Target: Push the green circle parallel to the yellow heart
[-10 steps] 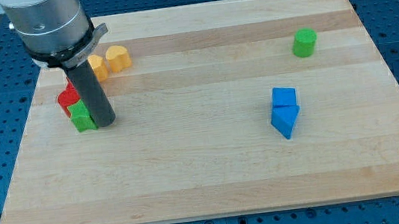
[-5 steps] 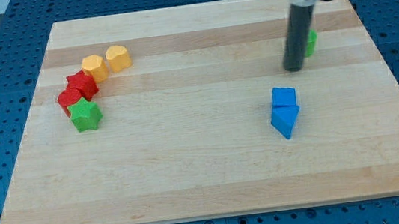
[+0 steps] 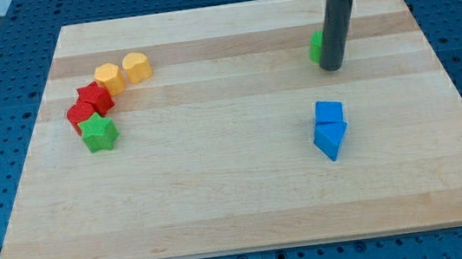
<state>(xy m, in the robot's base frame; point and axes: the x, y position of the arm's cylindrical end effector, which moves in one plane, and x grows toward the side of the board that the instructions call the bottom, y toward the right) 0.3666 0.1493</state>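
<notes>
The green circle [image 3: 316, 47] sits at the board's upper right, mostly hidden behind my rod; only its left edge shows. My tip [image 3: 333, 67] rests on the board against the circle's right side. The yellow heart [image 3: 137, 67] lies at the upper left, touching an orange block [image 3: 108, 77] on its left. The tip is far to the right of the heart.
Two red blocks [image 3: 88, 104] and a green star [image 3: 100, 133] cluster below the orange block at the left. A blue cube [image 3: 329, 112] and a blue triangular block [image 3: 330, 141] sit together below my tip. The wooden board [image 3: 241, 215] lies on a blue pegboard.
My rod crossed from the left cluster to the upper right. The green circle has slid left, from the rod's right side to its left.
</notes>
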